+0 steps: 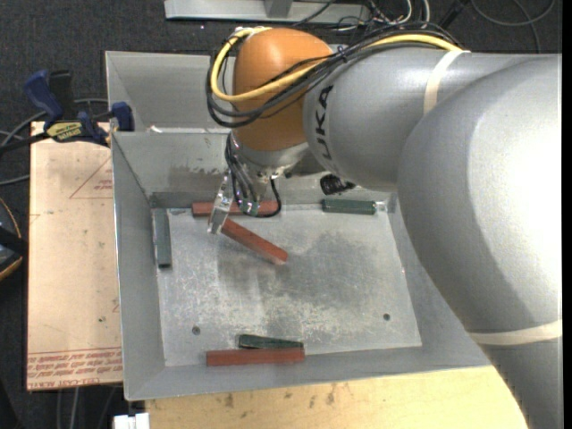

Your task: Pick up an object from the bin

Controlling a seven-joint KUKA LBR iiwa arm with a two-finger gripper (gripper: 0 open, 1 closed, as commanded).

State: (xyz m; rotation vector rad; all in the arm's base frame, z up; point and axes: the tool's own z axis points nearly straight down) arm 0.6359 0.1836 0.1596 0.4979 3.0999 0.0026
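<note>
Bright, even overhead light; soft shadow on bin (183,181) back wall, mild sheen on orange cover (273,79).

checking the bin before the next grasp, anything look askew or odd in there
One thing: the diagonal red bar in the middle of the bin lies askew, its upper end under the gripper. The grey bar and the front red bar lie along the walls. Nothing looks broken or spilled.
</note>
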